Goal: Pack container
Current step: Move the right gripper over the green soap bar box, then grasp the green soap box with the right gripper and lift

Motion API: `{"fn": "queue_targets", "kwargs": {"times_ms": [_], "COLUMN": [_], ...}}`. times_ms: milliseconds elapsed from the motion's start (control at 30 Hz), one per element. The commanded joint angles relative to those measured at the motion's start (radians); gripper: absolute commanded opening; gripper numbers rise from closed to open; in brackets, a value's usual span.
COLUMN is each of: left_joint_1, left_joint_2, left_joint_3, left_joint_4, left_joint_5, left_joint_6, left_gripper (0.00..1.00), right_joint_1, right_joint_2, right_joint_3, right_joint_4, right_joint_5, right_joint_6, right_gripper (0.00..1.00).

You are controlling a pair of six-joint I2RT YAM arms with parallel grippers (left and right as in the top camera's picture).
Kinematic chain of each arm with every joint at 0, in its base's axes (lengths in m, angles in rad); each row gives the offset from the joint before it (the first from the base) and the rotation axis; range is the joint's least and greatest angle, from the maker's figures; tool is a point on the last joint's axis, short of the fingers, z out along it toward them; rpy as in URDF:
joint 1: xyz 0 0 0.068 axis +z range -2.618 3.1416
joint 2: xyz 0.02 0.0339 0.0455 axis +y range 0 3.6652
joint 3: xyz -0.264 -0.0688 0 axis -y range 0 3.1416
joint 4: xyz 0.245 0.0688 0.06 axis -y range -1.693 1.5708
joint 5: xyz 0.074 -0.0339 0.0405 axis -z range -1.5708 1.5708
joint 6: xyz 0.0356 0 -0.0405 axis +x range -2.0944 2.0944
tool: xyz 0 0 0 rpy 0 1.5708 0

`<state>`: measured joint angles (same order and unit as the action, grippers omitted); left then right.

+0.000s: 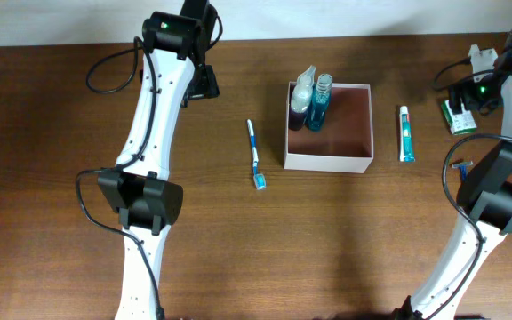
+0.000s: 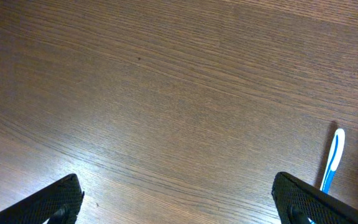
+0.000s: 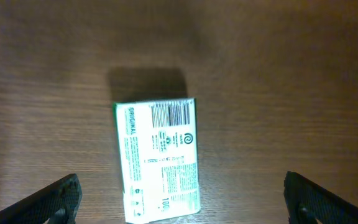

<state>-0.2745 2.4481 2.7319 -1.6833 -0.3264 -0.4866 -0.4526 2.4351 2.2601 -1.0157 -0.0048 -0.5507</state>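
1. Jaws spread and empty on both: left gripper [image 2: 179,208] well left of the container [image 1: 327,163], right gripper [image 3: 179,202] above the green packet [image 3: 159,158].
2. Container holds two bottles [image 1: 314,100]; toothbrush [image 1: 255,154] left, toothpaste tube [image 1: 405,133] right.
3. Probably packet pickup: descend, clamp its long sides.

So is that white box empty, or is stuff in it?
Partly filled. The container holds a clear bottle and a blue bottle in one corner; the rest is bare.
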Motion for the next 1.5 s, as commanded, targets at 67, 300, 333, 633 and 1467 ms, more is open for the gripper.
{"fn": "queue_targets", "kwargs": {"times_ms": [67,300,333,633,1467], "left_joint_1": [0.0,0.0,0.0,0.0,0.0], "left_joint_2": [-0.002,-0.002,-0.002,-0.002,-0.002], "left_joint_3": [-0.005,-0.005,-0.005,-0.005,-0.005], "left_joint_4": [-0.001,-0.001,-0.001,-0.001,-0.001], "left_joint_5": [-0.011,-0.011,-0.011,-0.011,-0.011], "left_joint_6": [0.013,0.013,0.013,0.013,0.013], "left_gripper": [0.99,0.99,0.99,0.99,0.99], "right_joint_1": [-0.019,-0.019,-0.019,-0.015,-0.012], "right_joint_2": [0.076,0.096,0.097,0.132,0.144], "right_joint_3": [0.003,0.001,0.001,-0.004,-0.021], "right_joint_4": [-0.004,0.026,0.027,0.018,0.018], "right_joint_5": [-0.064,-0.067,-0.069,-0.075,-0.115], "right_joint_6": [-0.003,-0.003,-0.003,-0.003,0.008], "right_gripper": [0.99,0.99,0.99,0.99,0.5]}}
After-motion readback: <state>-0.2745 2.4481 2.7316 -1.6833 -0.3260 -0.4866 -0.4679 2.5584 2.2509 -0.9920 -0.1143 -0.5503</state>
